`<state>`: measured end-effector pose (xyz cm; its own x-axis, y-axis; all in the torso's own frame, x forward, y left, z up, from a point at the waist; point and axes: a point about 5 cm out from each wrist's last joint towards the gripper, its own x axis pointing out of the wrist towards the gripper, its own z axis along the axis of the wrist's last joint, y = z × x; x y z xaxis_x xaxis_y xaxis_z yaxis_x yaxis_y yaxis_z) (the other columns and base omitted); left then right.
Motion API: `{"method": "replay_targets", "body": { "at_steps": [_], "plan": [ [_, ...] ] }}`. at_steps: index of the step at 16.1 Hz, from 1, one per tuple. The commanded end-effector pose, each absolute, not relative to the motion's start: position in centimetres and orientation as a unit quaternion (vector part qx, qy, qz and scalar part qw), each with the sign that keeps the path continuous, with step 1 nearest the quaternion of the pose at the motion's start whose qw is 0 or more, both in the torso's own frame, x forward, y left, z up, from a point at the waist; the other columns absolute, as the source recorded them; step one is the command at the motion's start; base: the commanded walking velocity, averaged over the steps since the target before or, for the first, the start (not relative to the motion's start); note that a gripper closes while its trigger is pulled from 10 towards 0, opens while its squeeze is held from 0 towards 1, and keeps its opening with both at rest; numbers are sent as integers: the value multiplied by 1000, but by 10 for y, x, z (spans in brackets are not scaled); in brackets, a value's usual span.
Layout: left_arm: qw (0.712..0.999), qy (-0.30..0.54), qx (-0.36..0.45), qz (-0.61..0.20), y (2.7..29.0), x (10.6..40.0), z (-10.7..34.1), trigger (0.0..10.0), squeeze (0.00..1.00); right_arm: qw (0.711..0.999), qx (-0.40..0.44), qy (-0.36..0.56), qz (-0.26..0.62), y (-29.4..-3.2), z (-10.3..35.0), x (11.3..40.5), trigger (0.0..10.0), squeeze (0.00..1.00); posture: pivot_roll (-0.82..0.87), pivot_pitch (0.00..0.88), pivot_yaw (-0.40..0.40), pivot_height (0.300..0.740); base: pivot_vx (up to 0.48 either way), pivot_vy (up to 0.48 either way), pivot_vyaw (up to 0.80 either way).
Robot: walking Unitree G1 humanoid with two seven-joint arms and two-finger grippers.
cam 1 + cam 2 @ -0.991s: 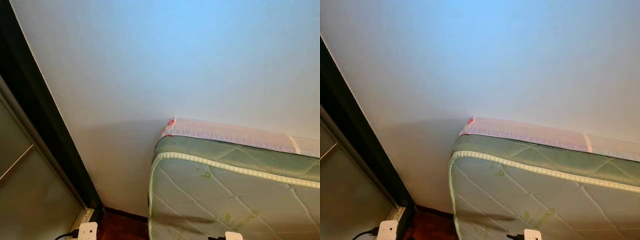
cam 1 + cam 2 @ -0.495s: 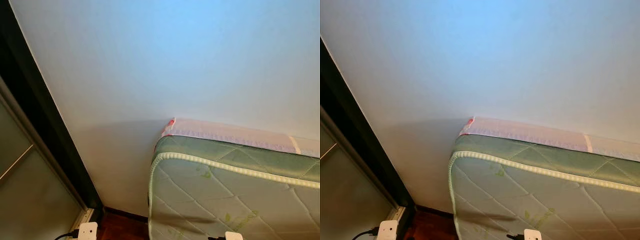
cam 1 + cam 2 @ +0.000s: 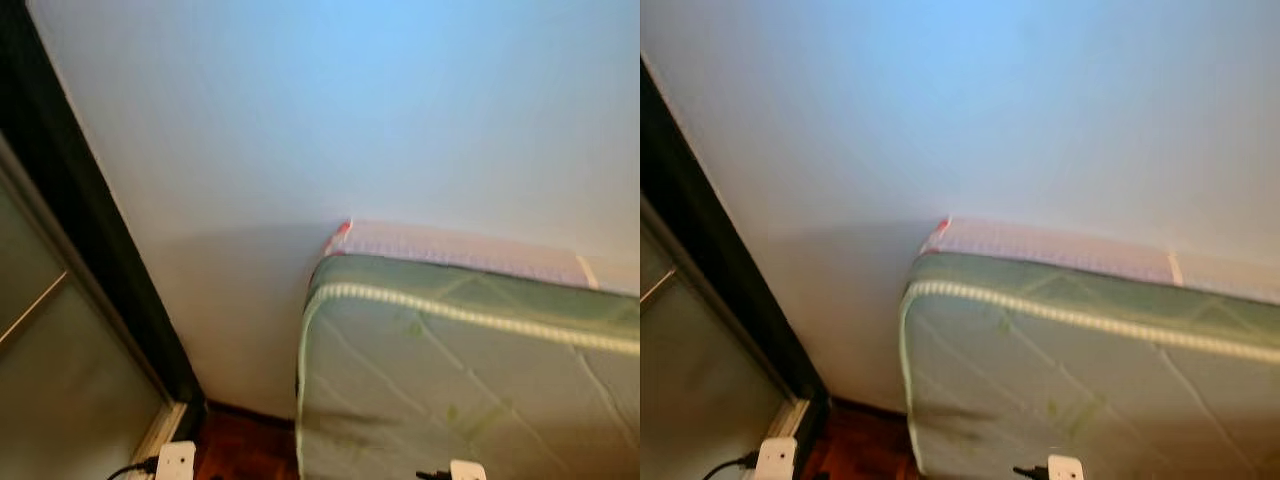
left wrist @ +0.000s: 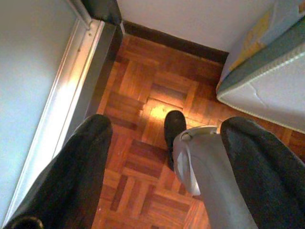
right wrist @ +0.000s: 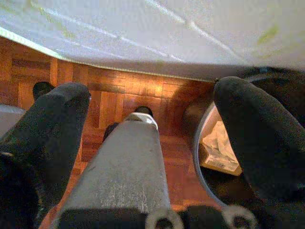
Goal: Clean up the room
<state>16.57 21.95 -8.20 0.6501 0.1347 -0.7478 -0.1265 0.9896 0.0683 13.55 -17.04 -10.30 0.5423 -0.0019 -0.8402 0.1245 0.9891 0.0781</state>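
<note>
Hanging spread and empty, left gripper [image 4: 162, 162] is over bare floor and right gripper [image 5: 152, 133] beside the bin [image 5: 209, 157]; its crumpled paper [image 5: 217, 143] looks light, pinchable anywhere.

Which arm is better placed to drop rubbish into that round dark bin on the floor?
Likely the right. The right tool, open and empty, hangs beside the round dark bin holding crumpled paper. The left tool hangs over bare parquet floor.
</note>
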Motion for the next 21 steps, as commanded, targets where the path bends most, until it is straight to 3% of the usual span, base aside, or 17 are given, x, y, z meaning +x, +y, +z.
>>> {"method": "replay_targets", "body": {
  "at_steps": [1, 21],
  "plan": [
    [887, 460, 22, 29, 205, 187, -80, 10000, 0, 886, 59, 458, -51, -226, -76, 185, 10000, 0, 68, 0, -75, 740, -262, 0, 0],
    [887, 460, 20, 29, 204, 187, -80, 10000, 0, 886, 58, 457, -50, -227, -76, 186, 10000, 0, 69, 0, -80, 740, -263, 0, 0]
  ]
}}
